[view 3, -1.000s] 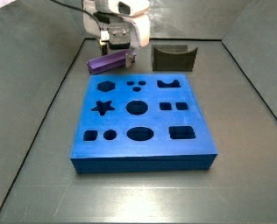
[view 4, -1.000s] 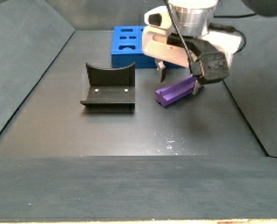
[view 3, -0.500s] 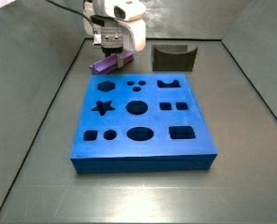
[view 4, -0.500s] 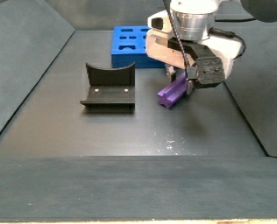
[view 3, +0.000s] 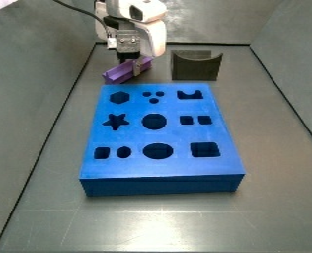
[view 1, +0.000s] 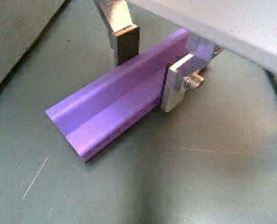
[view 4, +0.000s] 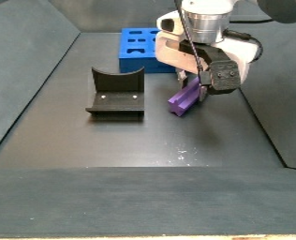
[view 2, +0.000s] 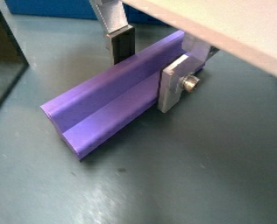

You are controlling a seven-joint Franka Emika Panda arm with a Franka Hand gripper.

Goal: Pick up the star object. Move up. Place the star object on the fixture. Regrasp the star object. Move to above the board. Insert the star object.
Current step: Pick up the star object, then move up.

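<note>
tool point(view 1: 152, 61) clamped on star object point(view 1: 124, 105) | unchanged since 0.5 s; beside board point(view 3: 159, 128)

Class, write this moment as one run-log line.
phase: pick | gripper: closed on star object | star object: on floor | fixture: empty | board: star hole open

- In one side view the gripper point(view 3: 129, 61) hides the far end of the star object point(view 3: 121, 71).
- The board point(view 4: 136, 45) is partly hidden behind the arm in only one side view.
- In both wrist views, the fingers point(view 1: 127, 44) run off frame.
</note>
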